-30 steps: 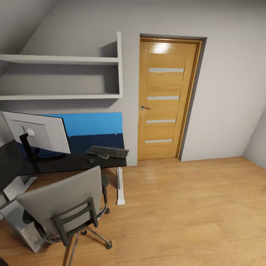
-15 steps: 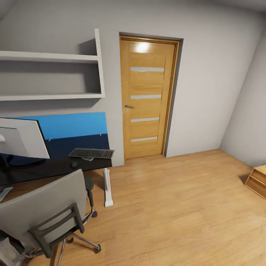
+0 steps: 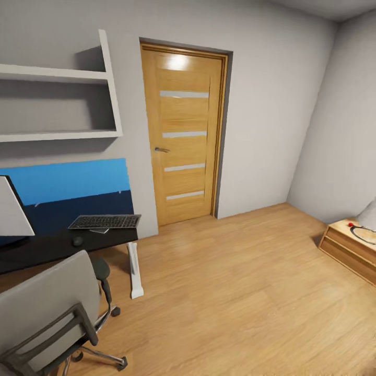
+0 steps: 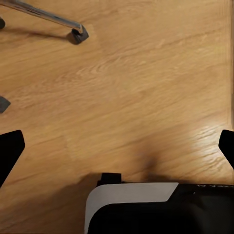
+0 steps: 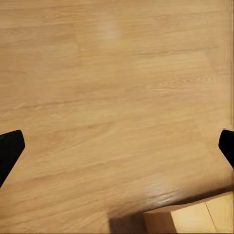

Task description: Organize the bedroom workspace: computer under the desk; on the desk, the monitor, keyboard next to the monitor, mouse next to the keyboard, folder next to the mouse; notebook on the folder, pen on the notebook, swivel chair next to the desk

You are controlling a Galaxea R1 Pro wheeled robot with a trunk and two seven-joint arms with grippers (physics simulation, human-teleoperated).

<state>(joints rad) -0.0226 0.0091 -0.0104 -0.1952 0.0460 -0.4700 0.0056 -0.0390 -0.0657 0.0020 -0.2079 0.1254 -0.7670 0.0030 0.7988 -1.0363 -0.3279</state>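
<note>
**Both grippers spread and empty over the floor, desk things well away**

In the left wrist view the left gripper (image 4: 117, 146) is seen with its jaws spread wide, one black fingertip (image 4: 9, 151) at each side edge of the picture and nothing held between them. Bare wooden floor (image 4: 136, 87) lies in the gap. Beyond the fingers, a chrome leg with a castor (image 4: 78, 35) of the swivel chair is seen on the floor, apart from the jaws.

In the right wrist view the right gripper (image 5: 117, 146) is likewise released, its two dark tips at the picture's edges and only floor between them. A light wooden corner (image 5: 195, 219) of some object is seen near the gripper; what it belongs to cannot be told.

In the head view the swivel chair (image 3: 47, 308) is shown from behind at the lower left, just in front of the desk (image 3: 52, 248). On the glossy black top the keyboard (image 3: 104, 222) is placed near the desk's end, with a small flat thing partly under its front edge, and the mouse (image 3: 78, 241) is set just in front of it. An edge of the monitor (image 3: 11, 211) is seen at the far left, well apart from the keyboard. A blue back panel (image 3: 68, 180) stands behind the desk, wall shelves (image 3: 57, 104) hang above it, and a wooden door (image 3: 183, 136) is closed beside it. A low wooden cabinet (image 3: 350, 250) stands at the far right.
</note>
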